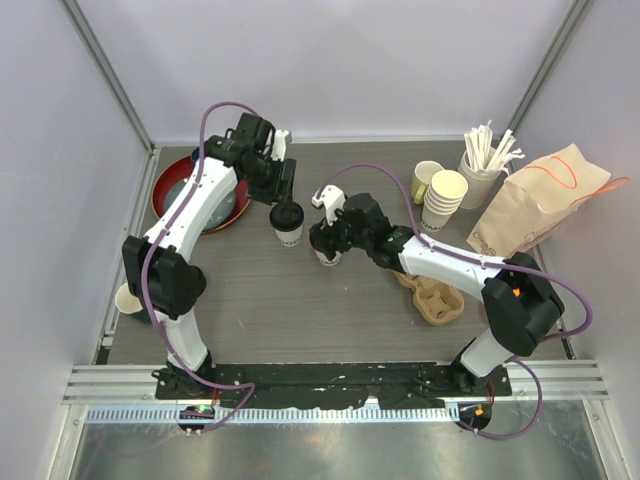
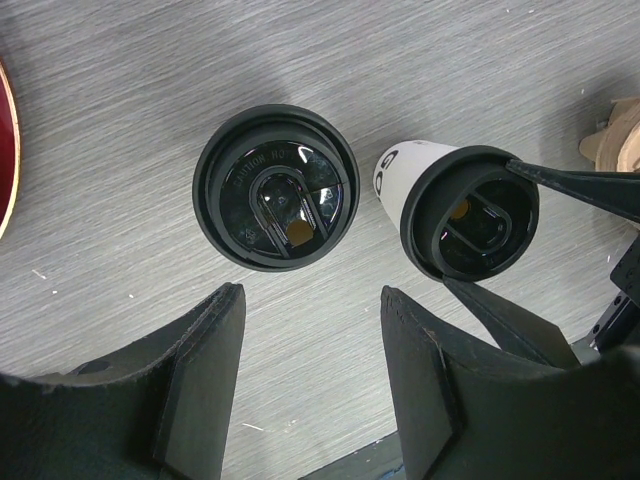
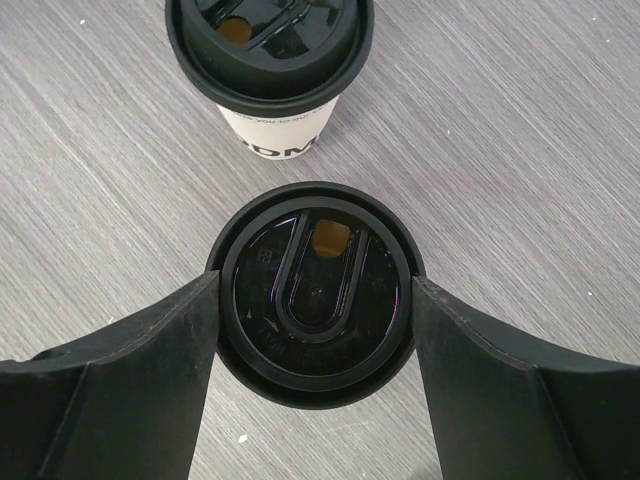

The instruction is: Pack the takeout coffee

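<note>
Two takeout coffee cups stand side by side in the middle of the table, cream-white with black lids. The left cup (image 1: 287, 222) (image 2: 275, 187) (image 3: 268, 50) stands free. My left gripper (image 1: 283, 197) (image 2: 312, 300) hovers over it, open, with only bare table between its fingers and the lid just beyond their tips. The right cup (image 1: 328, 252) (image 2: 470, 210) (image 3: 312, 295) sits between the fingers of my right gripper (image 1: 326, 240) (image 3: 315, 285), which touch its lid rim on both sides.
A brown pulp cup carrier (image 1: 437, 297) (image 2: 620, 140) lies to the right, under my right arm. At the back right are a stack of bare paper cups (image 1: 446, 200), a yellow-green mug (image 1: 425, 180), a holder of stirrers (image 1: 485, 160) and a paper bag (image 1: 535, 205). A red dish (image 1: 190, 190) sits back left.
</note>
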Tool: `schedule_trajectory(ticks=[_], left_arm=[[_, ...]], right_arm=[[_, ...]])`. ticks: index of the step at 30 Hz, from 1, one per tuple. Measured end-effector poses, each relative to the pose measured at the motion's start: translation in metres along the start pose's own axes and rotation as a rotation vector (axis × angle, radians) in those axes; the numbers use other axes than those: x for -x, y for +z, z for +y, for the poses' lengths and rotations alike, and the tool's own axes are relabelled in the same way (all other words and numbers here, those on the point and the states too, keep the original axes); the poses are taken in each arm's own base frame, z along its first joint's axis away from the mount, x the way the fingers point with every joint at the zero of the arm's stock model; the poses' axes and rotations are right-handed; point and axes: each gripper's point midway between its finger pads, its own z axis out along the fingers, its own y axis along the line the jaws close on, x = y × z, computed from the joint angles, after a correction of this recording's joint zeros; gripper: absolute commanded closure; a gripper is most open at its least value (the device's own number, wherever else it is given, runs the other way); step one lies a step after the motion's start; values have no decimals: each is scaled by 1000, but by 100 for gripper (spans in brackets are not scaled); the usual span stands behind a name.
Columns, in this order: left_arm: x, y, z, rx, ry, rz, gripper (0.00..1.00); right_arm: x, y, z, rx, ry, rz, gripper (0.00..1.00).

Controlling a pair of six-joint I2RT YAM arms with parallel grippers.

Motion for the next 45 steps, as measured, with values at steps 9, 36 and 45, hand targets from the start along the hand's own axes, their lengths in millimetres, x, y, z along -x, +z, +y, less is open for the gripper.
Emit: schedule_trajectory(ticks=[9,36,45], left_arm=[[0,-1,2,0,-6,1,40],[1,-2,9,9,-19,-2,40],[-1,-1,14,25,8,5,41]], right_arm=[[-2,1,-19,-103,51,-24,23],[6,29,-85,-258,173,-233,23],[13,44,-114,-286,192,-226,19]])
